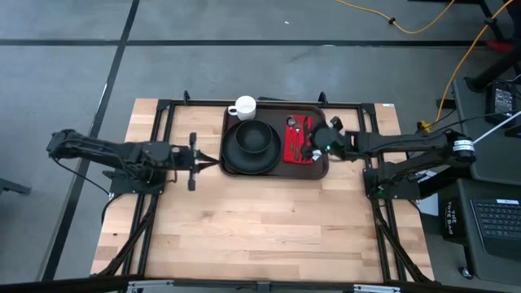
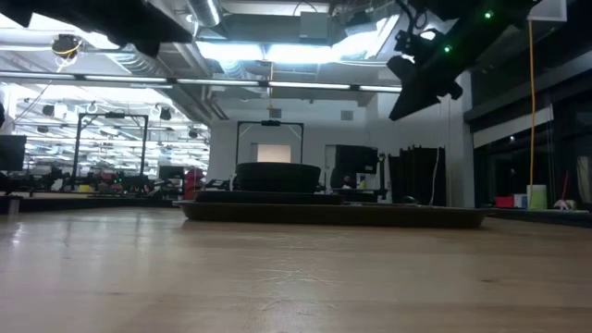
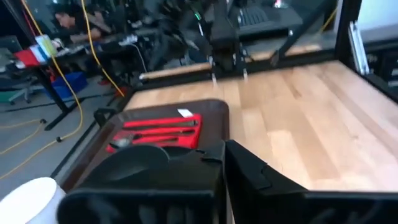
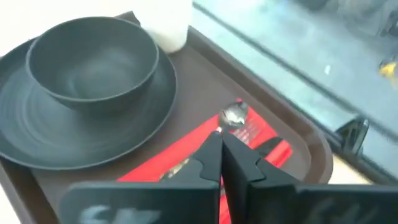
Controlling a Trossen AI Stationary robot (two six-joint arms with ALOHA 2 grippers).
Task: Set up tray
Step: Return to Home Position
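The tray is brown plastic, smooth, with a weak shine. The table is pale wood in boards, matt. The bowl and the plate look smooth and matt. The white cup looks glossy.

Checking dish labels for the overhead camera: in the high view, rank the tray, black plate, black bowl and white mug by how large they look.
Largest to smallest:
1. tray
2. black plate
3. black bowl, sitting on the plate
4. white mug
No ties; each gap is clear.
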